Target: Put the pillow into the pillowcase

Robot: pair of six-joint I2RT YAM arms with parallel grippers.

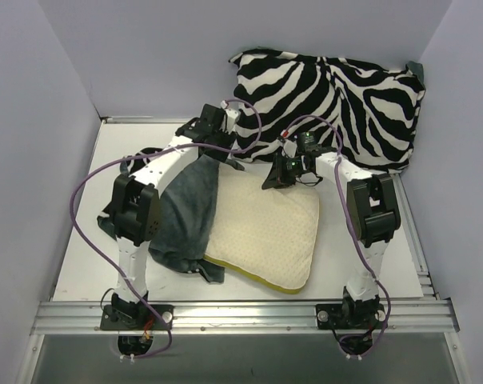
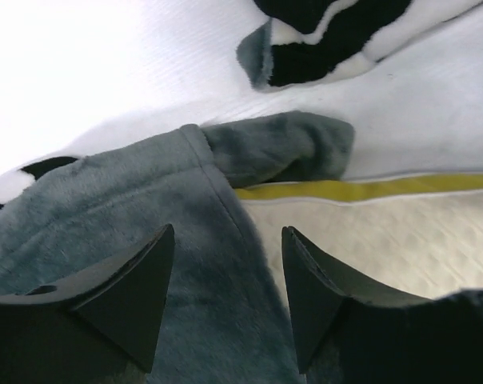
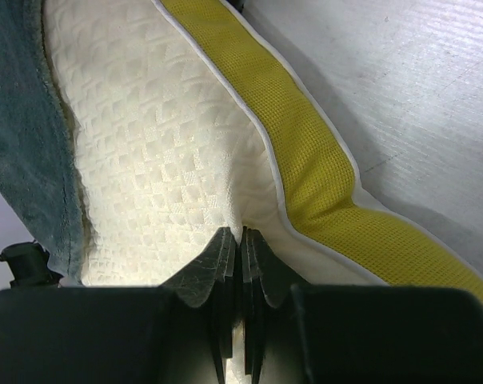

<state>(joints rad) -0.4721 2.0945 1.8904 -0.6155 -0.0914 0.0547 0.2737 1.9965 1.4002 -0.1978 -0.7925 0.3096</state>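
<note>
The cream quilted pillow (image 1: pixel 261 232) lies flat mid-table, its yellow piped edge (image 3: pixel 305 152) running along the side. The dark grey-teal pillowcase (image 1: pixel 185 216) is draped over the pillow's left part, in a heap. My left gripper (image 2: pixel 229 232) hovers open just above the plush pillowcase (image 2: pixel 145 200) near its hem, with nothing between its fingers. In the top view it (image 1: pixel 225 154) sits at the pillowcase's far end. My right gripper (image 3: pixel 241 234) is shut, pinching a fold of the pillow's (image 3: pixel 161 144) cream fabric at its far edge (image 1: pixel 272 182).
A plump zebra-print cushion (image 1: pixel 329 104) leans against the back right wall; its corner (image 2: pixel 329 32) shows beyond the pillowcase. Blue-grey walls enclose the white table (image 1: pixel 369 264) on three sides. A metal rail (image 1: pixel 241 312) runs along the near edge.
</note>
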